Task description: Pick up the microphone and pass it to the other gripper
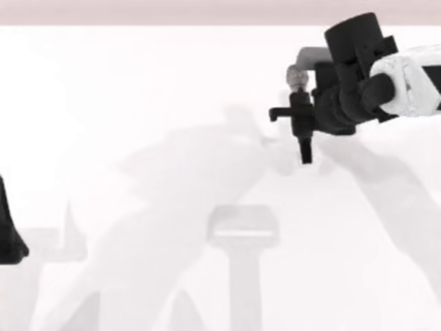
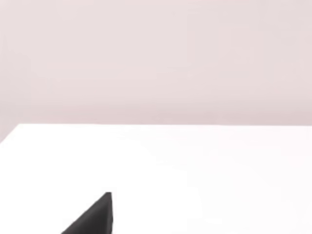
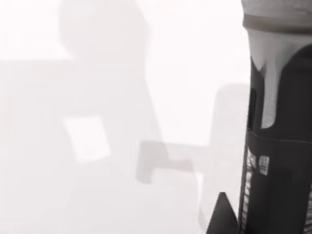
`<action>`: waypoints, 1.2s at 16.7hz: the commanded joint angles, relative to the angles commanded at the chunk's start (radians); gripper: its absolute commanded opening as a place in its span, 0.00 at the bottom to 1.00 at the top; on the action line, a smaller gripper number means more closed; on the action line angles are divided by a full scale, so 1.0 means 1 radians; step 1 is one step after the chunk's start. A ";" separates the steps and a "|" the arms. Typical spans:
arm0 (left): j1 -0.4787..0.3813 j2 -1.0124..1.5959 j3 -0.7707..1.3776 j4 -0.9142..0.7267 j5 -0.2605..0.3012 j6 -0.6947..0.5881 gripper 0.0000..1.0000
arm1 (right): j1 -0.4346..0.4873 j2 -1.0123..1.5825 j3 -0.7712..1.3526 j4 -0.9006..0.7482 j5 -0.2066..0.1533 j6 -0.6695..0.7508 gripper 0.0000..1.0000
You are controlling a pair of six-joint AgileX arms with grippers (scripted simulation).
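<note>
The right gripper (image 1: 308, 118) is holding the microphone (image 1: 301, 117) above the white surface (image 1: 138, 103); its jaws are clenched on the middle of the black handle, with the grey head pointing toward the far edge of the surface and the thin tail end pointing toward the near edge. The microphone is hanging in the air, well apart from the left gripper (image 1: 10, 238), which is waiting at the left edge of the surface, far from the microphone; only its dark tip is showing, so I cannot tell whether its jaws are released or clenched.

In my judgement the pick is done and the carrying toward the handover is in hand; to do it well, the right arm should be bringing the microphone toward the left gripper slowly and level, leaving one end of the handle free, so that the other jaws can be closing on bare handle and not on the head; the right jaws should be letting go only after the second grasp is firm.

The handle is looking slim, straight and smooth, so it may slip or turn; the head (image 3: 278, 14) is rounded, pale grey, with a band under it; the body (image 3: 275, 180) below is dark and hard.
</note>
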 joint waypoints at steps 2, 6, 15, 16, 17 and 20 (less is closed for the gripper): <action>0.000 0.000 0.000 0.000 0.000 0.000 1.00 | -0.001 -0.035 -0.058 0.196 -0.053 -0.044 0.00; 0.000 0.000 0.000 0.000 0.000 0.000 1.00 | -0.004 -0.119 -0.178 0.591 -0.159 -0.132 0.00; 0.000 0.000 0.000 0.000 0.000 0.000 1.00 | -0.010 -0.275 -0.313 1.007 -0.292 -0.252 0.00; 0.000 0.000 0.000 0.000 0.000 0.000 1.00 | -0.010 -0.275 -0.313 1.007 -0.292 -0.252 0.00; 0.000 0.000 0.000 0.000 0.000 0.000 1.00 | -0.010 -0.275 -0.313 1.007 -0.292 -0.252 0.00; 0.000 0.000 0.000 0.000 0.000 0.000 1.00 | -0.003 -0.275 -0.311 1.005 -0.288 -0.249 0.00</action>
